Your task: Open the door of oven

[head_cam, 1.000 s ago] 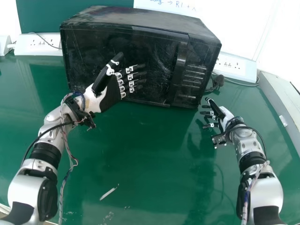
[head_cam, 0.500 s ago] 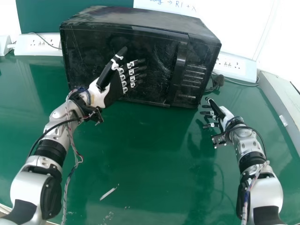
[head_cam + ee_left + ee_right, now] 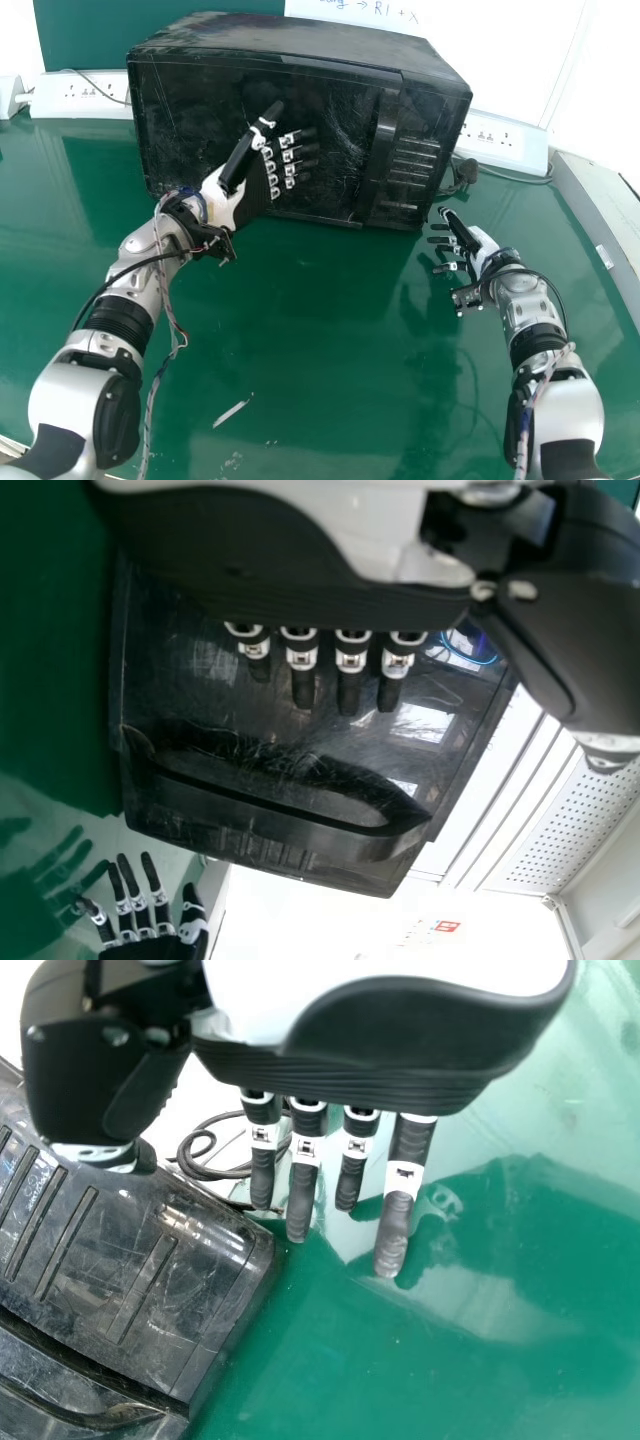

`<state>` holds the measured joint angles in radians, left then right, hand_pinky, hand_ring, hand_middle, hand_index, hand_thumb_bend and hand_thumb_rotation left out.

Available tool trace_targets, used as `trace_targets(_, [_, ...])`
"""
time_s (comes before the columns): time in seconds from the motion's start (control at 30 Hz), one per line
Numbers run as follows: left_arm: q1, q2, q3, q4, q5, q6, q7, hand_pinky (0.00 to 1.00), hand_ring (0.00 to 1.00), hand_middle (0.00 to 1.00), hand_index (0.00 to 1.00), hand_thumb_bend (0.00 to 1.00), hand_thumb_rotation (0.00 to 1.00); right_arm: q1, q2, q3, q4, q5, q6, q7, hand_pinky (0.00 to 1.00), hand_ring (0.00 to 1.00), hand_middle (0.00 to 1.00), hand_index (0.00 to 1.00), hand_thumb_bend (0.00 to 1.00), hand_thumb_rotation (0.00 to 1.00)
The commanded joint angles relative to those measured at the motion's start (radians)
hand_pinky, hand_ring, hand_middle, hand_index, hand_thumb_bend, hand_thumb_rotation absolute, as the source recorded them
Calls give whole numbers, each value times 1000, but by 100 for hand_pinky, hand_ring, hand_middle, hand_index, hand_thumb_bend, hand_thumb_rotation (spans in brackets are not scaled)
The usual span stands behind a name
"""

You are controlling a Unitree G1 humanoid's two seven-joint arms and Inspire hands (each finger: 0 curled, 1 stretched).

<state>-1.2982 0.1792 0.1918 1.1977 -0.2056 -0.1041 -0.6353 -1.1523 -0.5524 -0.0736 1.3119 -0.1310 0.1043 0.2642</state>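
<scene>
Oven [image 3: 345, 125]: black, boxy, standing at the table's far edge; the top is dull and smudged, the front glossy and finely scratched.
Oven door [image 3: 215, 90]: a broad, slightly bowed dark panel, shut flush with the body.
Handle [image 3: 379, 150]: smooth black plastic, upright near the door's right side; the left wrist view shows a long curved lip around a scooped hollow, streaked with scuffs.
Ribbed panel [image 3: 414, 165]: narrow raised bars, one above another, right of the handle.
Left hand [image 3: 256, 190]: white shell and ridged black palm, in front of the door and left of the handle, well apart from it. Its fingers are straight and slightly spaced, the thumb wide of them, holding nothing; whether the tips touch the door I cannot tell.
Right hand [image 3: 480, 248]: over the table just beside the oven's front right corner, the fingers loosely extended with narrow gaps, the thumb apart, nothing held.
Table [image 3: 300, 330]: smooth, shiny green, carrying soft reflections; a pale, thin scuff [image 3: 232, 412] lies toward the near edge.
Power strips: white and oblong, one [image 3: 84, 96] by the far left corner, another [image 3: 508, 141] behind the oven's right side.
Cable [image 3: 466, 173]: black, loosely looped beside the oven.
</scene>
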Motion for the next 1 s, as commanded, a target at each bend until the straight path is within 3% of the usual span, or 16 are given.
trace_targets(0.0, [-27,-20,-8,16,16,-8,2,100,100,100,100,100,100,60,22,3,38,-8,49,21,64,73,73,84,64,100])
trace_targets(0.13, [-37,-28,-13,25,31,-13,1,100,100,100,100,100,100,58,24,-1,38,-7,56,14,66,73,73,83,64,100])
trace_targets(0.83, [-78,-65,-7,75,70,-8,61,100,100,100,100,100,100,58,27,0,38,-13,50,15,59,69,71,83,63,100])
trace_targets(0.97, [-84,-75,-11,80,83,-11,67,100,100,100,100,100,100,52,30,-3,38,-9,62,9,63,71,72,83,61,100])
